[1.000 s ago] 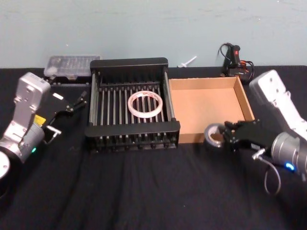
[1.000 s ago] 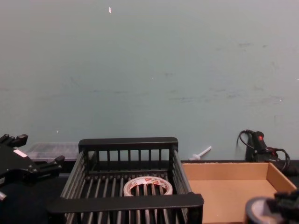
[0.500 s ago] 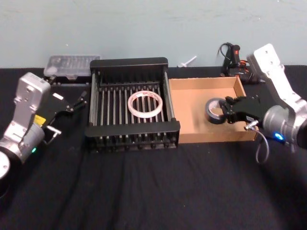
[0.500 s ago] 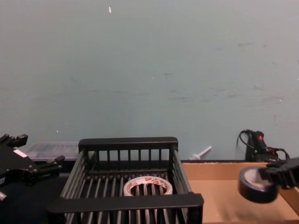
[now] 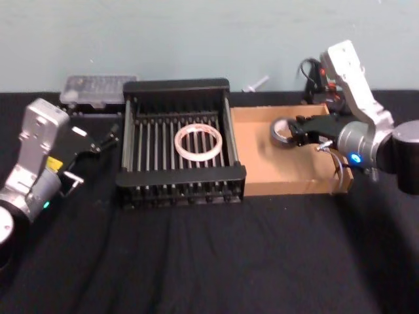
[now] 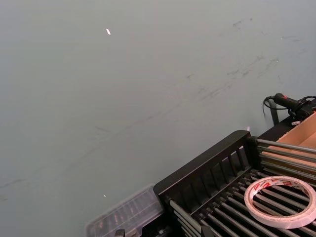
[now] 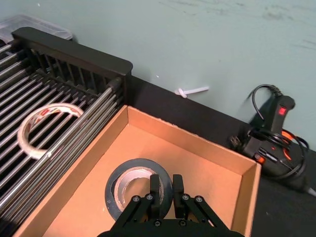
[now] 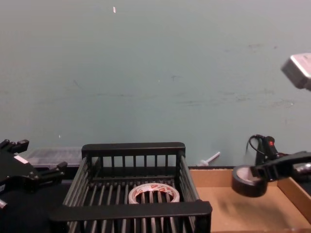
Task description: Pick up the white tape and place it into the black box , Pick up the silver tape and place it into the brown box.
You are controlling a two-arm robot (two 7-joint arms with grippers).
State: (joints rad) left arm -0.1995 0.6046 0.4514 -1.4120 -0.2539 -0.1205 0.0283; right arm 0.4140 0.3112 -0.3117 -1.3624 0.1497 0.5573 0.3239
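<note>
Dark grey-silver with a pale core, the silver tape point(image 7: 138, 188) is a small thick roll pinched at its rim by the right gripper point(image 7: 162, 190), whose two thin black fingers point(image 7: 155, 188) are pressed on the roll's wall. The chest view shows it from the side, hanging clear above the floor of the brown box point(image 8: 243, 213); the right wrist view looks down through the roll's hole to the cardboard beneath; the head view sets the roll point(image 5: 283, 130) over the box's far half, ahead of the gripper point(image 5: 292, 133). The box point(image 5: 258, 172) is shallow, matt cardboard with low walls. Beside it, to the gripper's left, stands the black box point(image 5: 181, 176), a plastic crate with barred bottom and thick rims. On those bars the white tape point(image 5: 198, 143) lies flat, a wide thin ring; the left wrist view shows red marks on its inner core point(image 6: 280, 200), too small to read. Beyond the crate, the left gripper point(image 5: 105, 139) hangs with fingers spread.
</note>
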